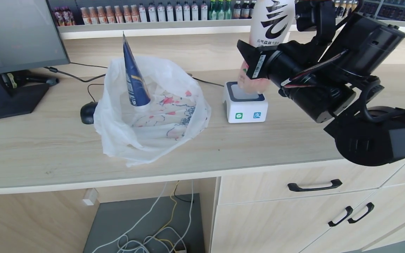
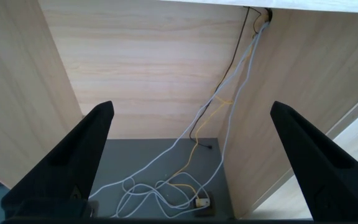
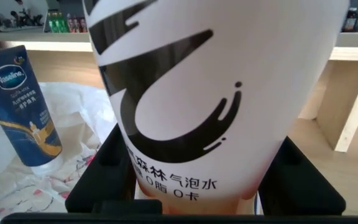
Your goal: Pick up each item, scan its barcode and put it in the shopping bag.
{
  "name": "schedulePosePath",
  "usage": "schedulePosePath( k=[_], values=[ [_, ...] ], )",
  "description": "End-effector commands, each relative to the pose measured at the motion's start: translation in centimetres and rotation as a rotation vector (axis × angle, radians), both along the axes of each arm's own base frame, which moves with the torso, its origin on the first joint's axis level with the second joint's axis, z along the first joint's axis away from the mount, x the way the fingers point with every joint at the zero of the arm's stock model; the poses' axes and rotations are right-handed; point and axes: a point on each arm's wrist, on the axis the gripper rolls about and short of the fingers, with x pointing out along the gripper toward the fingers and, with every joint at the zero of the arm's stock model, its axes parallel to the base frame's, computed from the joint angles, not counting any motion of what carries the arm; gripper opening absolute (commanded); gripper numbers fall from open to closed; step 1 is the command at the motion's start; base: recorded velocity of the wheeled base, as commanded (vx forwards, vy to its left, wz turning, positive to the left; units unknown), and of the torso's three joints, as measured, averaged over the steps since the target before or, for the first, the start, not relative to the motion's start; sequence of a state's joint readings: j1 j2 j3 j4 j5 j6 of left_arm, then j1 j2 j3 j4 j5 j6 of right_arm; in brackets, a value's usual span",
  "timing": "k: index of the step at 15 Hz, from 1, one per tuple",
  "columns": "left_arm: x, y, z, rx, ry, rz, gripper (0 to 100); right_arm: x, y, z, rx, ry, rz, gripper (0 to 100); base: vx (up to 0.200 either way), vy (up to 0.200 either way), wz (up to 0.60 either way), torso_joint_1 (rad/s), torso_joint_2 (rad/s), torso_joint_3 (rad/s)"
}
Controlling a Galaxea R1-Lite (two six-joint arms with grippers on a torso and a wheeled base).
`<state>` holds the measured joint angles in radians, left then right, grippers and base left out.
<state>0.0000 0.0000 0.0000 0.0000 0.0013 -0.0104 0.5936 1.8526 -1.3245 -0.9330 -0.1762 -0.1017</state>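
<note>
My right gripper [image 1: 258, 66] is shut on a white-labelled drink bottle [image 1: 267, 31] with pink liquid at its base, and holds the bottle's lower end just over the white barcode scanner [image 1: 245, 105] on the counter. The same bottle [image 3: 210, 93] looms large in the right wrist view, between the gripper's fingers [image 3: 95, 180]. To the left of the scanner, a white plastic shopping bag [image 1: 153, 109] stands open, and a blue tube [image 1: 134, 77] sticks up out of it, cap down. My left gripper [image 2: 191, 162] is open in front of the counter, facing the space beneath it, where a tangle of cables [image 2: 166, 193] lies.
A monitor [image 1: 16, 31] on a black stand fills the counter's left end, with a black mouse [image 1: 88, 112] beside the bag. Bottles line the shelf [image 1: 153, 12] behind. Drawers with black handles [image 1: 315, 186] sit below the counter at right.
</note>
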Motion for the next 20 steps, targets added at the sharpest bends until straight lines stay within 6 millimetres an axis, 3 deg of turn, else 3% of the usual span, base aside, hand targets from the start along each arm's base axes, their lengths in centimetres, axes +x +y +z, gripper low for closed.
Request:
schedulePosePath(
  k=[1, 5, 9, 14, 20],
  values=[
    [0.0, 0.0, 0.0, 0.0, 0.0, -0.001, 100, 1.5, 1.0, -0.3, 0.035, 0.026, 0.013, 0, 0.0, 0.0, 0.0, 0.0, 0.0, 0.0],
    [0.0, 0.0, 0.0, 0.0, 0.0, 0.0, 100, 3.3, 2.2, 0.5, 0.155, 0.036, 0.07, 0, 0.0, 0.0, 0.0, 0.0, 0.0, 0.0],
    [0.0, 0.0, 0.0, 0.0, 0.0, 0.0, 100, 3.8, 2.6, 1.1, 0.271, 0.049, 0.127, 0, 0.0, 0.0, 0.0, 0.0, 0.0, 0.0],
    [0.0, 0.0, 0.0, 0.0, 0.0, -0.001, 100, 4.6, 1.8, 0.9, 0.506, 0.14, 0.185, 0, 0.0, 0.0, 0.0, 0.0, 0.0, 0.0],
    [0.0, 0.0, 0.0, 0.0, 0.0, 0.0, 100, 5.1, 0.9, 0.9, 0.667, 0.187, 0.202, 0, 0.0, 0.0, 0.0, 0.0, 0.0, 0.0]
  ],
)
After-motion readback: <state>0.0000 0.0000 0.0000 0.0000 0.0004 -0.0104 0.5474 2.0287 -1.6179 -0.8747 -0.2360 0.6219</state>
